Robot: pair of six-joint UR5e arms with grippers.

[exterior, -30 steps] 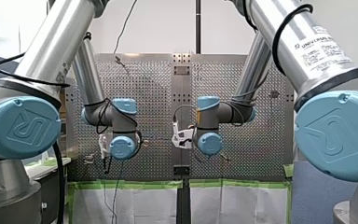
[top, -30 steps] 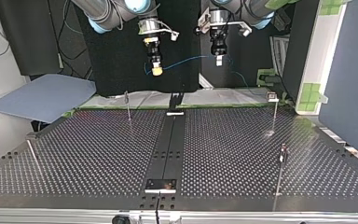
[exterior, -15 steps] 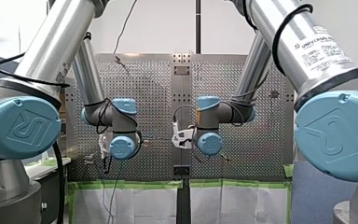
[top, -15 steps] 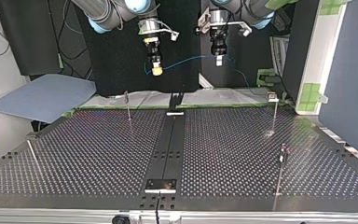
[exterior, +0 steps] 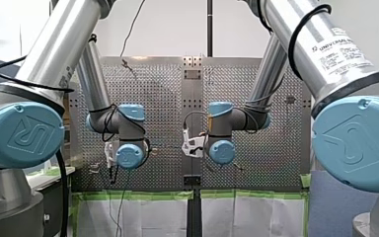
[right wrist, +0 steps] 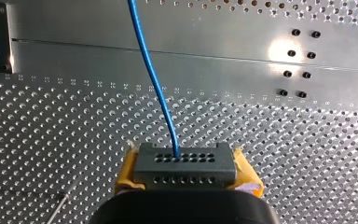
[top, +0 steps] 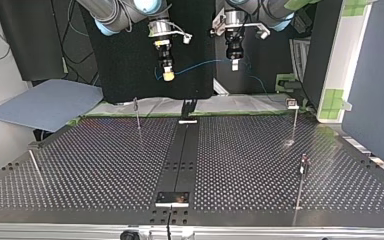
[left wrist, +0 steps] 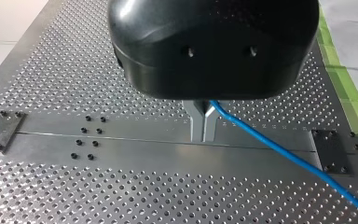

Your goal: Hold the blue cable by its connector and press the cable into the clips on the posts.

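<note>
Perforated metal worktop (left wrist: 51, 186): right gripper (right wrist: 186, 171) clamps grey block connector (right wrist: 185, 161); left gripper (left wrist: 203, 135) pinches thin blue cable (left wrist: 279, 150), presumably steadying it for clipping.

the table (top: 90, 165) is a wide metal sheet full of small holes. in the top view a dark smooth strip (top: 182, 155) runs down its middle from the far edge to the near edge. a small pale plate (top: 187, 121) sits at the strip's far end and a screwed-down plate (top: 172, 198) at its near end. standing on the holes are the far left post (top: 137, 116), the far right post (top: 293, 125) with a small clip (top: 292, 103) on top, the near right post (top: 300, 187), and the near left post (top: 35, 167), which looks tilted. black screws (left wrist: 89, 119) dot the strip in the left wrist view.
</note>
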